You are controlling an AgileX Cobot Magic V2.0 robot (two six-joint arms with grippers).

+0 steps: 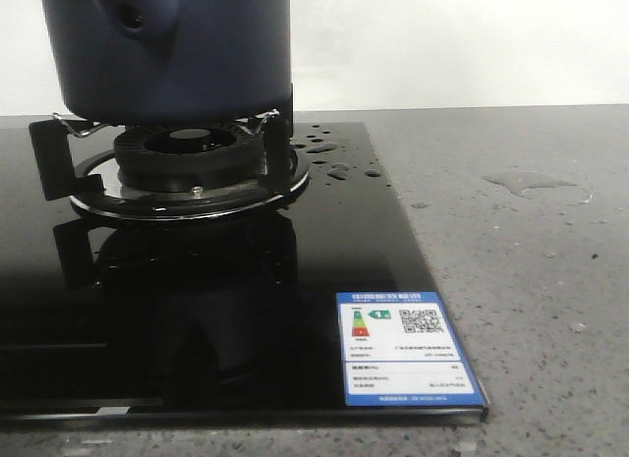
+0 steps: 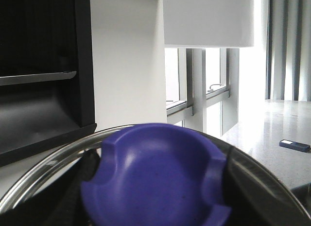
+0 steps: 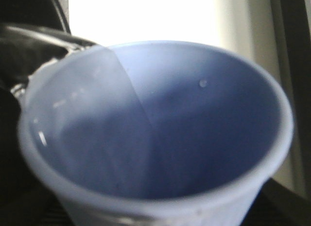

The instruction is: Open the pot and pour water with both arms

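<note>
The dark navy pot [image 1: 167,54] stands on the gas burner [image 1: 192,162] at the far left, its stubby handle [image 1: 133,20] facing me; its top is cut off by the frame. Water shows as drops [image 1: 324,147] on the black hob and a thin puddle [image 1: 541,185] on the counter. My left gripper [image 2: 155,197] is shut on the blue knob [image 2: 155,167] of a glass lid [image 2: 43,170], held in the air. My right gripper [image 3: 155,218] holds a light blue cup [image 3: 204,138] that fills its view; its fingers are mostly hidden. Neither gripper shows in the front view.
The black glass hob [image 1: 197,310] carries an energy label [image 1: 405,349] at its front right corner. Grey speckled counter [image 1: 531,280] lies to the right. A dark, shiny-edged thing [image 3: 34,41] overlaps the cup's rim in the right wrist view.
</note>
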